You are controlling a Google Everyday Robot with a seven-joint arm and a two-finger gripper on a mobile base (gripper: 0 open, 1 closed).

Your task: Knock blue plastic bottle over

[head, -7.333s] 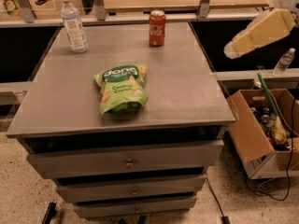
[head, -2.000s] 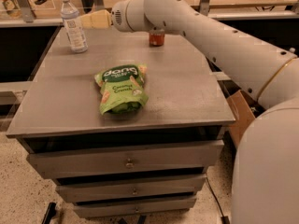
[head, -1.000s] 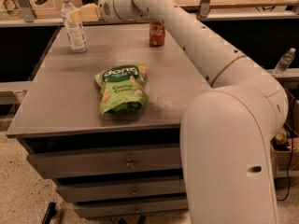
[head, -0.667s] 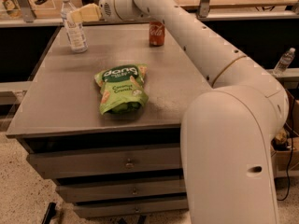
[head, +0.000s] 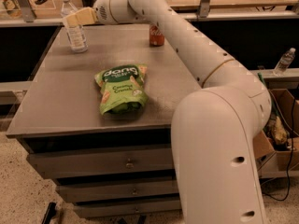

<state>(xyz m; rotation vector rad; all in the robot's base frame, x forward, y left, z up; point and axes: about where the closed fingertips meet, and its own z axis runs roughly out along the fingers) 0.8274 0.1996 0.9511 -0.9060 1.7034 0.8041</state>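
The blue plastic bottle [head: 75, 26] stands upright at the far left corner of the grey table [head: 70, 101]. It is clear, with a white cap and a pale label. My gripper [head: 78, 18], cream-coloured, reaches in from the right at the end of the long white arm [head: 187, 45]. Its tip is against the bottle's upper part, around shoulder height.
A green snack bag [head: 121, 88] lies mid-table. A red Coca-Cola can [head: 156, 35] stands at the far edge, partly behind the arm. A smaller clear bottle [head: 284, 61] stands on a shelf at the right, above a cardboard box [head: 280, 134]. Drawers [head: 107, 164] are below the tabletop.
My gripper swung from the right side across the can to the bottle, then edged a little further left against it. The bottle still stands upright.
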